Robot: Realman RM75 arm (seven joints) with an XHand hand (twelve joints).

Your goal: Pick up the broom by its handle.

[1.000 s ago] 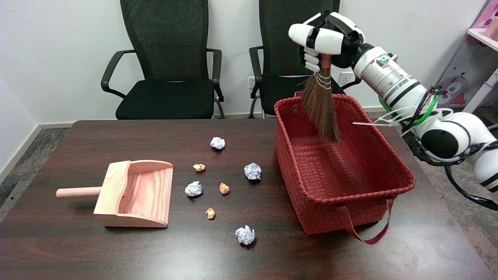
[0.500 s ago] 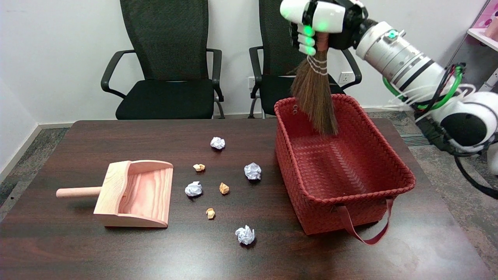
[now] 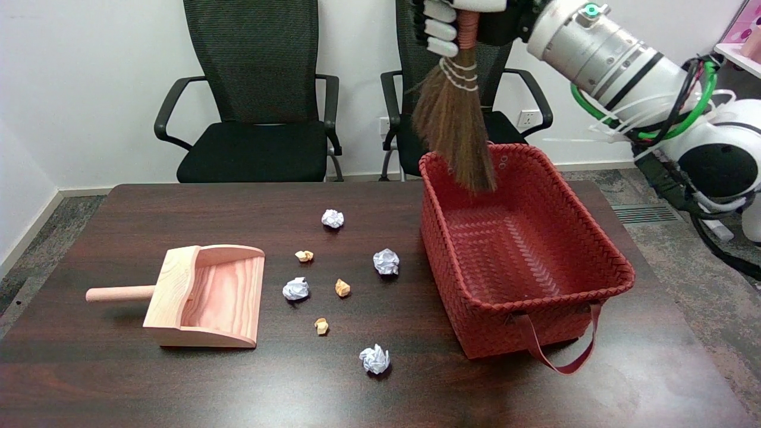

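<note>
Most of the right hand [image 3: 461, 21] is cut off by the top edge of the picture; only its lower fingers [image 3: 439, 30] show, curled round the reddish handle [image 3: 467, 32] of the broom [image 3: 455, 119], so the hand grips the broom by its handle, though how the thumb lies cannot be told. Much of the handle is hidden by the fingers and the frame edge, and only a short piece shows above the white binding cords. Brown bristles hang down and slightly to the right, their tips in front of the far left rim of the red woven basket [image 3: 612, 267], raised in the air; whether they touch the rim cannot be told. This basket stands on the right part of the dark wooden table [image 3: 119, 380], holds nothing that can be seen on its woven floor, and has a red strap looping down its near side. A wooden dustpan [image 3: 205, 297] lies on the left of the table, its round handle pointing left, its tray bare. Between dustpan and basket lie scattered scraps, well apart from one another: four white paper balls [image 3: 386, 261] and three small tan crumbs [image 3: 342, 288]. Two black office chairs [image 3: 255, 89] stand beyond the far edge of the table, the right one partly hidden by the broom and the white arm.
</note>
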